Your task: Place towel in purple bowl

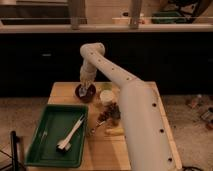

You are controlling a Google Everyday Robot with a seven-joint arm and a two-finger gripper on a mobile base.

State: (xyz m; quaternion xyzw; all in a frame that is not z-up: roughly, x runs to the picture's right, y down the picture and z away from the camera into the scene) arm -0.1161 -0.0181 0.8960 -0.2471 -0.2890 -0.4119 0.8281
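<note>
The towel (82,92) appears only as a pale patch inside the purple bowl (92,95), at the far side of the wooden table (64,91). The gripper (85,86) hangs right over it; whether it grasps or has let go cannot be told. Beside the bowl stands a white cup (106,97). Nearer lies a green tray (46,139) holding white utensils (70,136). Dark cabinets (40,60) back the room. The arm (142,120) hides the table's right part, and a brown heap (111,113) stays unclear.

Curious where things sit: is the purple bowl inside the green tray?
No, the purple bowl sits on the table beyond the green tray, under the gripper.
</note>
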